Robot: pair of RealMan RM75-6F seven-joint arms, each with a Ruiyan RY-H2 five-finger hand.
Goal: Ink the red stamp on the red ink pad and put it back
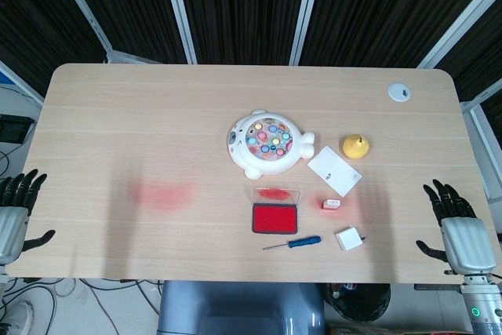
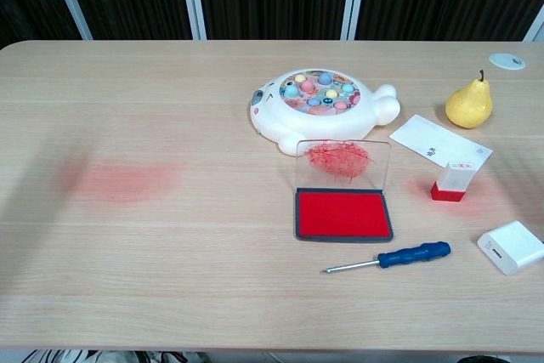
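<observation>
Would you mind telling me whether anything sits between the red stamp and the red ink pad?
Nothing visible does. The red stamp stands upright just right of the red ink pad, bare table between them; the screwdriver lies nearer the robot, off that path.

Each hand, left hand (image 1: pixel 17 208) and right hand (image 1: pixel 459 229), has black fingers on a silver-grey palm.

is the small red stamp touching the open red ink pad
Apart. The chest view shows bare wooden table between the small red stamp and the open red ink pad; the head view shows the same gap.
</observation>
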